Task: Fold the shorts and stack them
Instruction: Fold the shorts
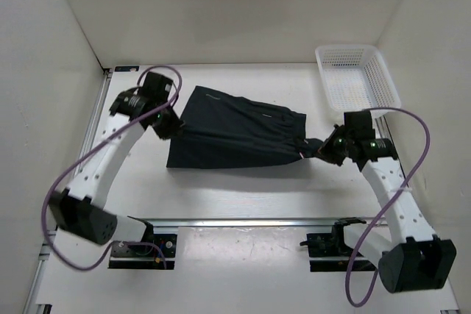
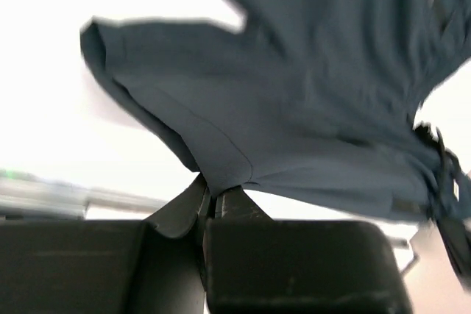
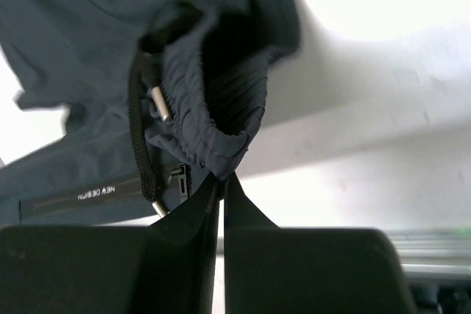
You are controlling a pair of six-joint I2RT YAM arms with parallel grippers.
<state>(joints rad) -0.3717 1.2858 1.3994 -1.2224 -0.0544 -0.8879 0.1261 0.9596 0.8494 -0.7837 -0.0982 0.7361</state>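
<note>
- The shorts are very dark navy, of soft fabric, and spread wide across the middle of the table.
- The left gripper pinches the left edge and the right gripper the right end, so the cloth hangs stretched between them.
- The cloth is broad at the left and narrows to a bunch at the right.
- The gathered waistband is at the right end.
- A black drawstring with metal tips dangles there.
</note>
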